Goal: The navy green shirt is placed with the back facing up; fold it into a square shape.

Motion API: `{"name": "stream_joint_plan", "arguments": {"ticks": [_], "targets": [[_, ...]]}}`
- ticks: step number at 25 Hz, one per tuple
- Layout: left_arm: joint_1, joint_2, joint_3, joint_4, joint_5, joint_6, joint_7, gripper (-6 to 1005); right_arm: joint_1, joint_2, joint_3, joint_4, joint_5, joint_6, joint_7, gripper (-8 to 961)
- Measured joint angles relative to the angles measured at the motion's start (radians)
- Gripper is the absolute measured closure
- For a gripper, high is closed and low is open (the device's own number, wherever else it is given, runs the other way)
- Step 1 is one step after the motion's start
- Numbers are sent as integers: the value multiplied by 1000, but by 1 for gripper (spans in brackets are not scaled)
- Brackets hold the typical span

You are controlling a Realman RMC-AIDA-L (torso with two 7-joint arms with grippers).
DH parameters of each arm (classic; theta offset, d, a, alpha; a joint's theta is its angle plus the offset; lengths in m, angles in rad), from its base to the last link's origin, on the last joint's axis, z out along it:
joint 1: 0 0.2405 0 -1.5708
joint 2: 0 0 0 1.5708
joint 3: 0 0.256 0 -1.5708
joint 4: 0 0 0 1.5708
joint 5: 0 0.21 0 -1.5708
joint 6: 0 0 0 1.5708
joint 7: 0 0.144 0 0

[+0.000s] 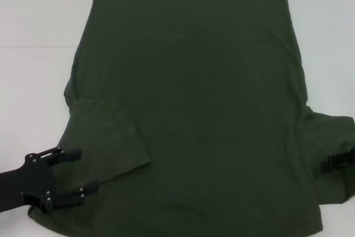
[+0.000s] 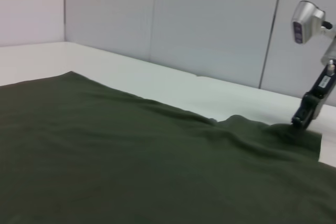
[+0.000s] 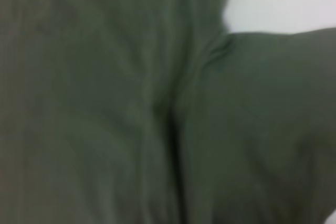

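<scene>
The navy green shirt (image 1: pixel 199 115) lies spread flat on the white worktop (image 1: pixel 39 43), plain side up, covering most of its middle and reaching to the near edge; its hem runs straight along the far side. The shirt's left sleeve (image 1: pixel 108 137) is folded inward and lies on top of the body, while the right sleeve (image 1: pixel 333 137) still sticks out toward the worktop's right edge. The left gripper (image 1: pixel 83 173) sits near the worktop's near-left corner, over the folded sleeve's edge, its two black fingers (image 1: pixel 69 154) spread apart with nothing between them. The right gripper (image 1: pixel 337 162) is at the right edge, down on the right sleeve; from the left wrist view it (image 2: pixel 304 119) touches the cloth, which bunches up just beside it, but whether it pinches the fabric I cannot tell.
</scene>
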Motion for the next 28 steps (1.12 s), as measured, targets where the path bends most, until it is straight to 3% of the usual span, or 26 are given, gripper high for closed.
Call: {"name": "stream_joint_plan", "arguments": {"ticks": [4,15,26,28], "targets": [[1,0,0,-1,0,-8,0,149,-5,-14,-4,1,43,-32,-1,200],[-1,0,0,-3,0,-18,1,149,-4,-19,-5,4,45,-32,-6,426],[-4,0,0,-2,0,-18,1,149,-4,-22,-4,-2,45,-33,-6,866],[-4,0,0,-1,0,-17,0,149,-6,-23,-3,-4,47,-34,-6,903]]}}
